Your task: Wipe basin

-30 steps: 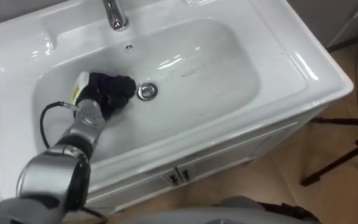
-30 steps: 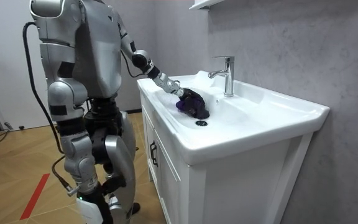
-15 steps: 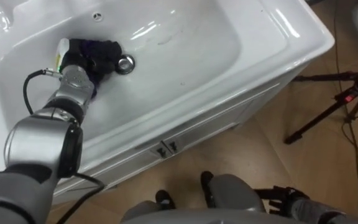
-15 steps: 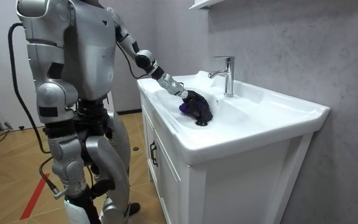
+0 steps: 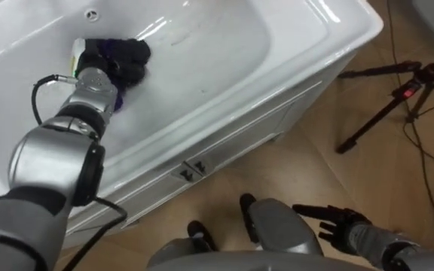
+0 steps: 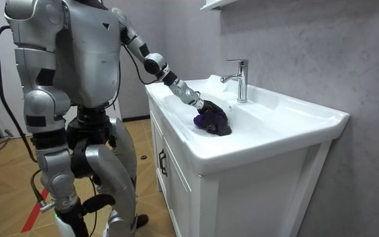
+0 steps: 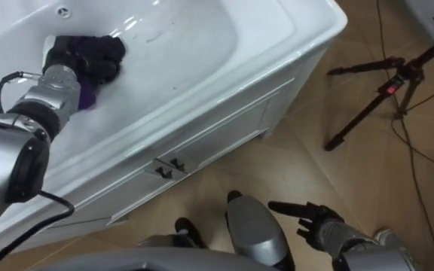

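While the left hand (image 5: 126, 54) lies in the white basin (image 5: 330, 34) with its dark fingers curled onto the purple cloth (image 6: 206, 120), the bare bowl stretches wide from it toward 3 o'clock, up to the raised rim at the front right corner. The bowl's back wall is close at 12 o'clock of the hand, and in the room view the faucet (image 6: 241, 78) stands behind it, apart from the hand. The basin's front edge overhangs the cabinet (image 5: 224, 143). At 5 o'clock in the eye views the right hand (image 5: 328, 223) hangs low over the wooden floor (image 5: 292, 173), fingers straight and spread, holding nothing. A tripod (image 5: 398, 94) stands well off at 3 o'clock. Half a second ago a drain ring showed just at 3 o'clock of the left hand; hand and cloth have since slid over that spot. The eye views have dipped toward the floor, which is the camera's own shift.
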Available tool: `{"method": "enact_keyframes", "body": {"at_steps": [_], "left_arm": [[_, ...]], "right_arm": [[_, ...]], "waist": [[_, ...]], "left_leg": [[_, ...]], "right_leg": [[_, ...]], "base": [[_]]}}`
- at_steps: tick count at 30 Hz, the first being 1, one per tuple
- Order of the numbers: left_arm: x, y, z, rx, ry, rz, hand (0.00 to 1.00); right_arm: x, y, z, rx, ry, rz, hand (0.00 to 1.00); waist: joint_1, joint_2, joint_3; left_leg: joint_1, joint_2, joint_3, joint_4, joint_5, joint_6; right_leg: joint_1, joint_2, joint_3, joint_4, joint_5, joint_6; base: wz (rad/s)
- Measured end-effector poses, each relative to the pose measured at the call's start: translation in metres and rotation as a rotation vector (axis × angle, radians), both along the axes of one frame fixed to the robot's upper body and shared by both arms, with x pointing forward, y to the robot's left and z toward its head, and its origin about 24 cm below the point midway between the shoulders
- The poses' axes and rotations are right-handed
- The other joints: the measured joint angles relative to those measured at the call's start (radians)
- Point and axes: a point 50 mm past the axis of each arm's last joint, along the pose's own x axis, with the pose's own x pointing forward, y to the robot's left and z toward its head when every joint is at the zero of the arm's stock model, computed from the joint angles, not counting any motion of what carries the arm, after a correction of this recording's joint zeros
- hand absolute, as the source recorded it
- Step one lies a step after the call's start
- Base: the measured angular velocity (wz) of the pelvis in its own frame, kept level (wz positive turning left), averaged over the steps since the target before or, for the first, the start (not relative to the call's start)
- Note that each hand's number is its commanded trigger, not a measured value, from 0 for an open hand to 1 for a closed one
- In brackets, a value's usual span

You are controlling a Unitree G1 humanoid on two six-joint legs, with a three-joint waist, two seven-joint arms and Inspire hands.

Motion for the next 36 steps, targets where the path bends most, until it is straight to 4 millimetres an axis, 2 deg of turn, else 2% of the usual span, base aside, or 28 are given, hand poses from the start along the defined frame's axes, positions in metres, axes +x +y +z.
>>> {"method": "enact_keyframes", "body": {"at_steps": [5, 7, 9, 16, 19, 26, 30, 32, 36], "left_arm": [[0.013, -0.023, 0.014, -0.056, -0.050, -0.037, 1.00], [0.018, -0.038, 0.019, -0.094, -0.072, -0.061, 1.00], [0.020, -0.044, 0.022, -0.094, -0.084, -0.081, 1.00], [0.024, -0.062, 0.029, -0.079, -0.115, -0.155, 1.00], [0.025, -0.067, 0.031, -0.072, -0.125, -0.180, 1.00], [0.026, -0.071, 0.033, -0.067, -0.134, -0.204, 1.00], [0.027, -0.070, 0.035, -0.068, -0.145, -0.207, 1.00], [0.027, -0.070, 0.035, -0.068, -0.146, -0.208, 1.00], [0.026, -0.068, 0.034, -0.069, -0.140, -0.207, 1.00]], "right_arm": [[0.000, -0.001, 0.000, -0.016, 0.009, 0.001, 0.00], [0.003, 0.000, 0.000, -0.012, 0.000, 0.004, 0.00], [0.007, 0.001, 0.002, -0.009, -0.015, 0.008, 0.00], [0.022, 0.003, 0.005, -0.012, -0.068, 0.023, 0.00], [0.022, 0.000, 0.006, -0.021, -0.077, 0.049, 0.00], [0.016, -0.009, 0.007, -0.048, -0.055, 0.063, 0.00], [0.011, -0.012, 0.007, -0.057, -0.043, 0.068, 0.00], [0.011, -0.013, 0.007, -0.058, -0.041, 0.078, 0.00], [0.012, -0.013, 0.007, -0.051, -0.046, 0.081, 0.00]], "waist": [[-0.028, 0.003, -0.0020], [-0.035, 0.005, -0.0017], [-0.045, 0.008, -0.0017], [-0.048, 0.037, 0.0001], [-0.048, 0.047, 0.0030], [-0.048, 0.052, 0.0031], [-0.048, 0.063, 0.0085], [-0.048, 0.068, 0.0088], [-0.045, 0.064, 0.0122]], "left_leg": [[-0.009, 0.001, 0.016, 0.000, -0.002, 0.003], [-0.012, 0.002, 0.016, -0.001, -0.002, 0.003], [-0.015, 0.001, 0.016, -0.001, -0.003, 0.004], [-0.019, -0.001, 0.007, -0.002, -0.005, 0.007], [-0.019, -0.001, 0.009, -0.003, -0.005, 0.009], [-0.020, -0.001, 0.014, -0.003, -0.007, 0.012], [-0.025, -0.002, 0.012, -0.002, -0.007, 0.012], [-0.025, -0.002, 0.012, -0.002, -0.007, 0.012], [-0.010, -0.009, 0.015, -0.009, -0.005, 0.014]], "right_leg": [[-0.013, -0.003, -0.003, 0.000, 0.007, -0.001], [-0.014, -0.003, -0.005, -0.005, 0.009, -0.001], [-0.015, -0.005, -0.008, -0.006, 0.009, -0.001], [-0.014, -0.011, -0.013, -0.007, 0.008, 0.005], [-0.013, -0.013, -0.010, -0.006, 0.005, 0.008], [-0.011, -0.013, -0.010, -0.009, 0.003, 0.011], [-0.012, -0.015, -0.018, -0.009, 0.003, 0.011], [-0.012, -0.015, -0.019, -0.009, 0.002, 0.011], [-0.003, -0.017, -0.013, -0.007, 0.001, 0.011]], "base": [[-0.08], [0.00], [0.07], [0.06], [0.04], [0.00], [0.04], [0.00], [-0.02]]}}
